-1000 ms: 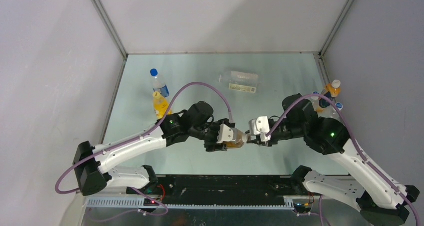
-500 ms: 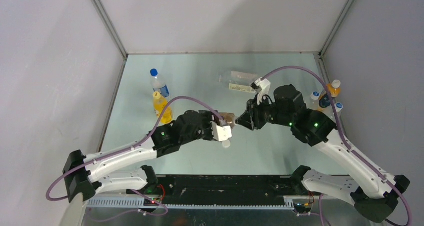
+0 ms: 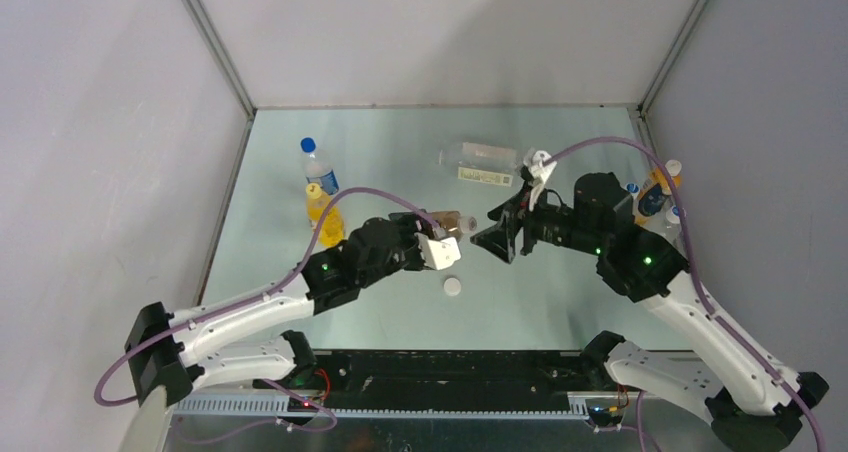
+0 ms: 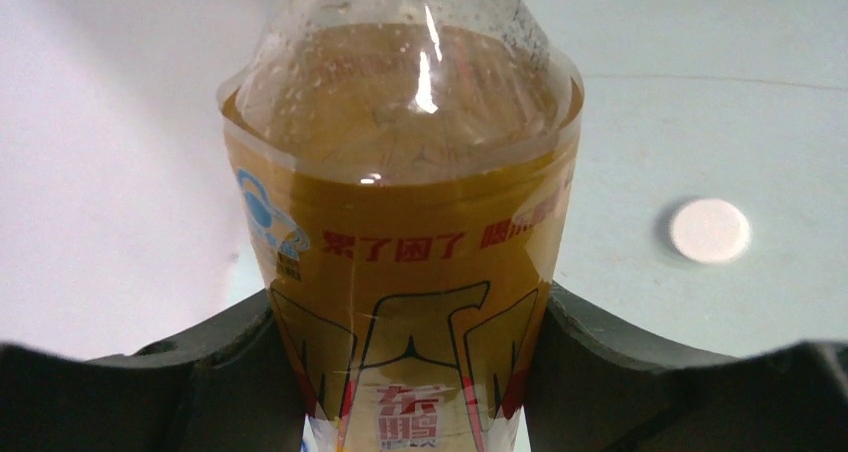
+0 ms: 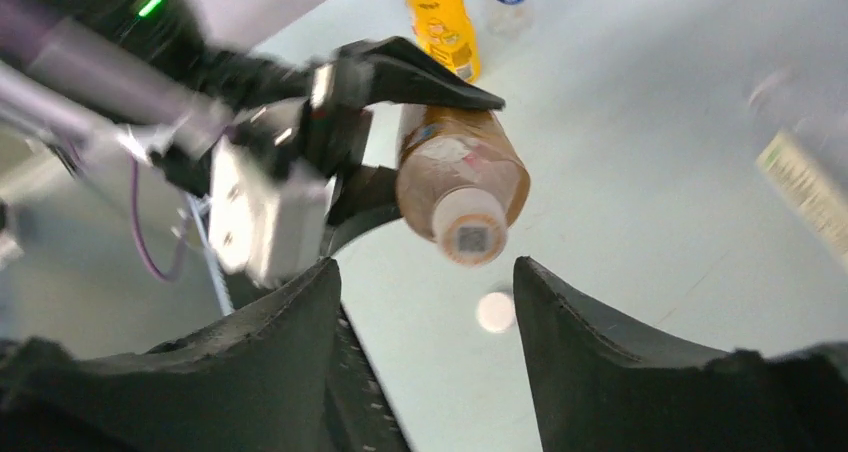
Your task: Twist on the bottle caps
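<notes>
My left gripper (image 3: 441,244) is shut on the brown-drink bottle (image 3: 455,222) and holds it off the table, tilted, neck towards the right arm. In the left wrist view the gripper (image 4: 410,372) clamps the red-and-gold label of the bottle (image 4: 400,202). A white cap (image 5: 468,227) sits on its mouth. My right gripper (image 3: 497,238) is open and empty, just right of that cap; in its own view it (image 5: 425,264) stands apart from the bottle (image 5: 460,167). A second white cap (image 3: 453,286) lies loose on the table (image 4: 709,230) (image 5: 495,311). The clear bottle (image 3: 480,162) lies on its side at the back.
A blue-capped water bottle (image 3: 318,167) and an orange-drink bottle (image 3: 322,215) stand at the left. Several small bottles (image 3: 660,184) stand against the right wall. Grey walls close in the table on three sides.
The grippers were together at the brown bottle's mouth. The right gripper has let go and moved towards the back. The left arm swung the bottle away from the near edge; a loose cap shows.
</notes>
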